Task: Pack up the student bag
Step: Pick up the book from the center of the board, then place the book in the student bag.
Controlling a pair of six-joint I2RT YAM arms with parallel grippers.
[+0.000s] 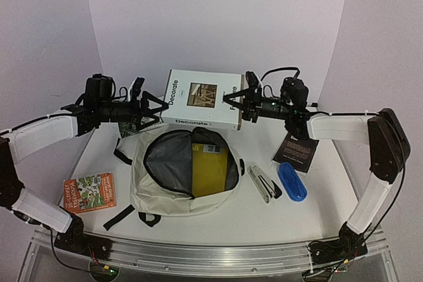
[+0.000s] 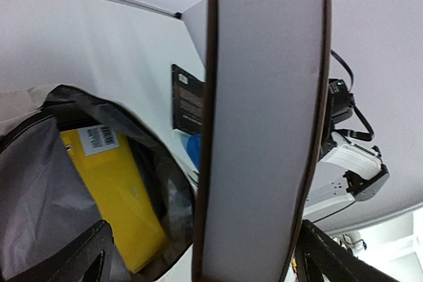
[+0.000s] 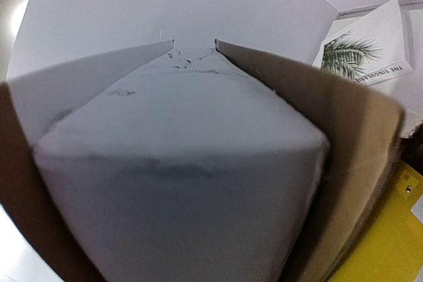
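Note:
The student bag (image 1: pixel 149 193) lies open in the middle of the table, its grey lining (image 2: pixel 33 183) showing and a yellow book (image 1: pixel 210 170) inside, also seen in the wrist views (image 2: pixel 112 189) (image 3: pixel 390 242). A big white "Decorate" book (image 1: pixel 201 97) hangs just behind and above the bag's mouth, between my two grippers. My left gripper (image 1: pixel 151 107) straddles its left edge (image 2: pixel 264 130) with the fingers spread; one finger (image 2: pixel 92 255) stands apart from the cover. My right gripper (image 1: pixel 246 104) is at the book's right edge. The page block (image 3: pixel 178 163) fills that wrist view and hides the fingers.
A green and orange book (image 1: pixel 90 191) lies at the front left. A black booklet (image 1: pixel 296 151), a blue case (image 1: pixel 291 181) and a white pen set (image 1: pixel 263 183) lie right of the bag. A palm-leaf book (image 3: pixel 367 51) lies at the back left.

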